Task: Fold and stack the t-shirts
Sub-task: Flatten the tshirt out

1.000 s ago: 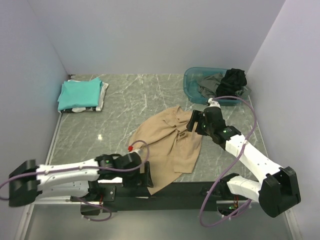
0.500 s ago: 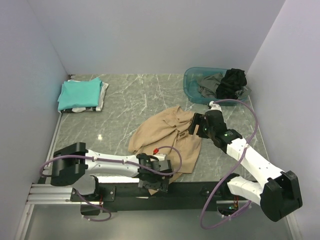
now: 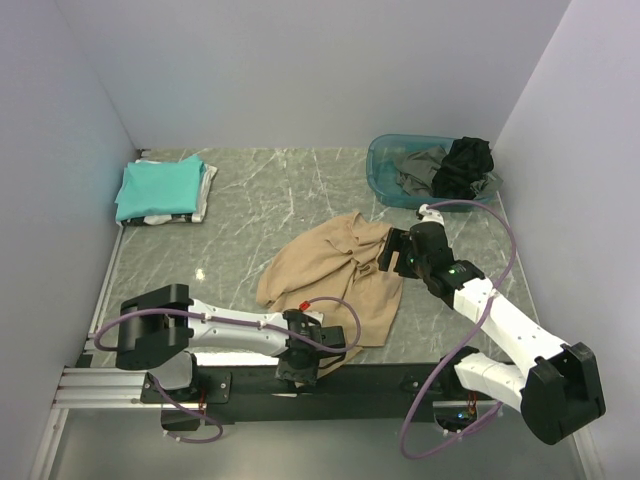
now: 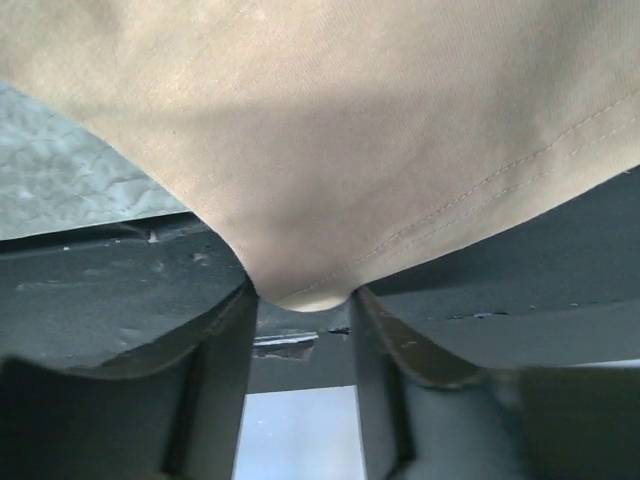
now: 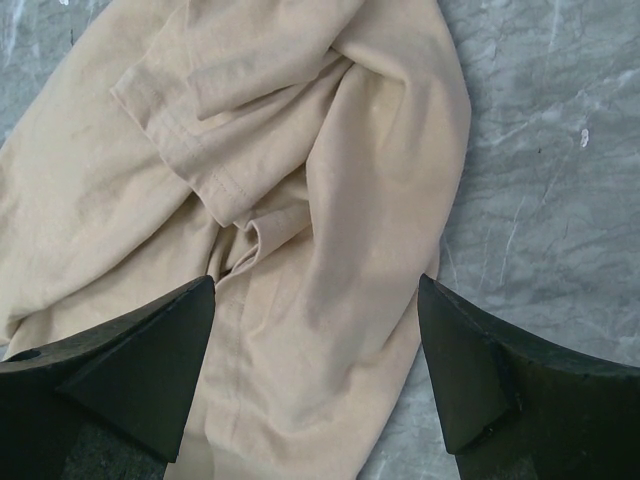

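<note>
Top external: tan t-shirt (image 3: 335, 275) crumpled mid-table, not yet folded. Bin (image 3: 384, 160) far right holds dark garments (image 3: 465, 165), waiting. Teal t-shirt (image 3: 160, 187) lies folded, far-left corner. Left gripper (image 4: 303, 295) is closing around the tan hem at the near edge. Right gripper (image 5: 315, 285) spread wide above the tan cloth, holding nothing.

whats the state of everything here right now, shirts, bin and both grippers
tan t-shirt, unfolded and crumpled, near edge at the table's front
teal t-shirt, folded, on top of the far-left stack
blue bin, holding dark garments, loose and unfolded
left gripper, jaws either side of the tan t-shirt's near edge, not yet gripping
right gripper, open over the tan t-shirt, holding nothing
</note>
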Controlling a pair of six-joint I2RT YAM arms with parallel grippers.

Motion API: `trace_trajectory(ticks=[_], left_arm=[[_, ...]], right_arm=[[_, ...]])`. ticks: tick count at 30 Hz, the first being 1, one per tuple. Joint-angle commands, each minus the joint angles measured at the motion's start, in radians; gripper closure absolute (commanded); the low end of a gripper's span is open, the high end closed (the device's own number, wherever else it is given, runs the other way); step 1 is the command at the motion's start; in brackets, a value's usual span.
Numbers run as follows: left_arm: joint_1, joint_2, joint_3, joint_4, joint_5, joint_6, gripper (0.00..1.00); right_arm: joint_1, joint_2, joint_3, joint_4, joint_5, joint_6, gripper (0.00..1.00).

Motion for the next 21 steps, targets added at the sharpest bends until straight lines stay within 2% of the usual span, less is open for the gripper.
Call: trace_trajectory(ticks=[1, 2, 3, 5, 11, 13, 16, 17, 21], left_arm=[[0.012, 0.028, -0.004, 0.017, -0.076, -0.019, 0.56], [0.032, 0.018, -0.010, 0.026, -0.078, -0.018, 0.66], [0.044, 0.014, -0.015, 0.028, -0.078, -0.021, 0.81], [0.083, -0.005, -0.027, 0.028, -0.083, -0.024, 0.99], [0.118, -0.093, 0.020, -0.060, -0.208, -0.037, 0.99], [0.144, -0.147, 0.020, -0.090, -0.242, -0.047, 0.99], [0.242, -0.201, -0.010, -0.090, -0.291, -0.039, 0.99], [0.305, -0.237, -0.019, -0.086, -0.303, -0.038, 0.99], [0.435, -0.311, -0.068, -0.069, -0.334, -0.027, 0.99]], right_arm=[[-0.006, -0.013, 0.000, 0.020, 0.008, -0.014, 0.12], [-0.006, -0.016, 0.000, 0.019, 0.006, -0.018, 0.12], [-0.006, -0.019, -0.002, 0.019, 0.003, -0.021, 0.12], [-0.006, -0.022, 0.000, 0.013, 0.006, -0.026, 0.12], [0.002, -0.039, 0.009, -0.030, -0.016, -0.040, 0.13], [0.041, -0.054, 0.012, -0.045, -0.017, -0.047, 0.13], [0.119, -0.068, 0.018, -0.084, 0.006, -0.035, 0.13], [0.179, -0.066, 0.018, -0.093, 0.002, -0.020, 0.13], [0.326, -0.033, -0.012, -0.070, -0.047, 0.040, 0.13]])
